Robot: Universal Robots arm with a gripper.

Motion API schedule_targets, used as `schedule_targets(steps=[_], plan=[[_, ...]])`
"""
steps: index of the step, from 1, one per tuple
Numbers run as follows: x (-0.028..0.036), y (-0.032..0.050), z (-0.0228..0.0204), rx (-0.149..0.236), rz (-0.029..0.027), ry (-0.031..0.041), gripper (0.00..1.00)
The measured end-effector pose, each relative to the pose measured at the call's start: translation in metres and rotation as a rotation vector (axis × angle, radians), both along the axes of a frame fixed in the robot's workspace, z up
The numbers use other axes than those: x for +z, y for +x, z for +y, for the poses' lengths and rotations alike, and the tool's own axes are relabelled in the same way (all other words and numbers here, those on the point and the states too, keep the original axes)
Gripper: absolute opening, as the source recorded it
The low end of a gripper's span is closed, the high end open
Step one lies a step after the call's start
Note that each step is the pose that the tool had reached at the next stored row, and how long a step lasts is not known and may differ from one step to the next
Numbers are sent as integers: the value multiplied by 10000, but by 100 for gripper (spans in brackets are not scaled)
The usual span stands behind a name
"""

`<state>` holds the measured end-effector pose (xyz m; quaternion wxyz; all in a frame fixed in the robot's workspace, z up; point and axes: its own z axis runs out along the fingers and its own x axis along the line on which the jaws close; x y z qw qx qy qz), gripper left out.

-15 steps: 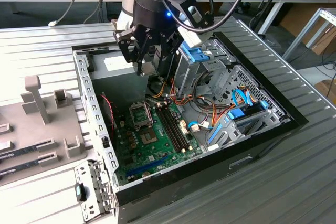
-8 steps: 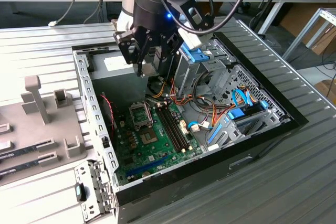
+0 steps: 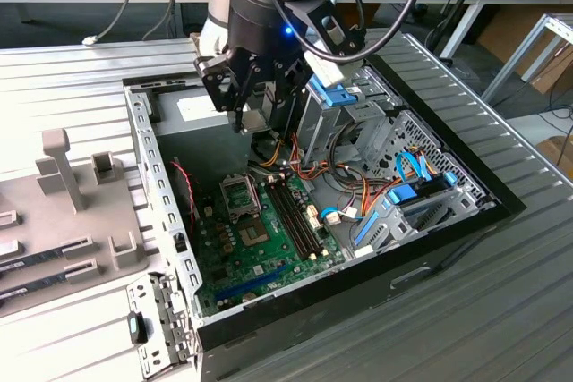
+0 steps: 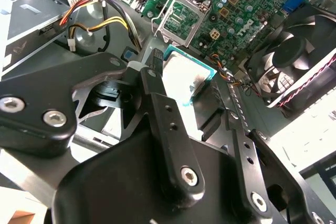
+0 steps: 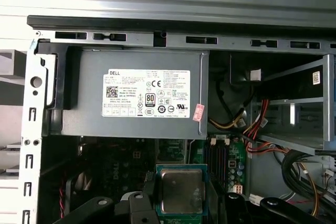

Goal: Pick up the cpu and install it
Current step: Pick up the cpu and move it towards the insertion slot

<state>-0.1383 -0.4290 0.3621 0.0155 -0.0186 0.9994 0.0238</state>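
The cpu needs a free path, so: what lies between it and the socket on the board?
Nothing: in the second wrist view the cpu, clamped in the gripper, is apart from the socket across a bare gap; wires pass to one side.

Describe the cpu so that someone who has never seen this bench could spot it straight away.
Find the open computer case, then the black gripper hanging over it. The cpu sits between the fingers: a small flat square, silver-grey on top with a thin green rim, unlike the bare dark chip soldered to the board and the long memory sticks.
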Motion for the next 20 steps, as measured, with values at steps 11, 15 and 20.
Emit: schedule_targets(steps=[11,15,20], plan=[[-34,2,-33,0,0,1,47],[-45,3,-44,0,0,1,47],[-56,4,-54,0,0,0,47]])
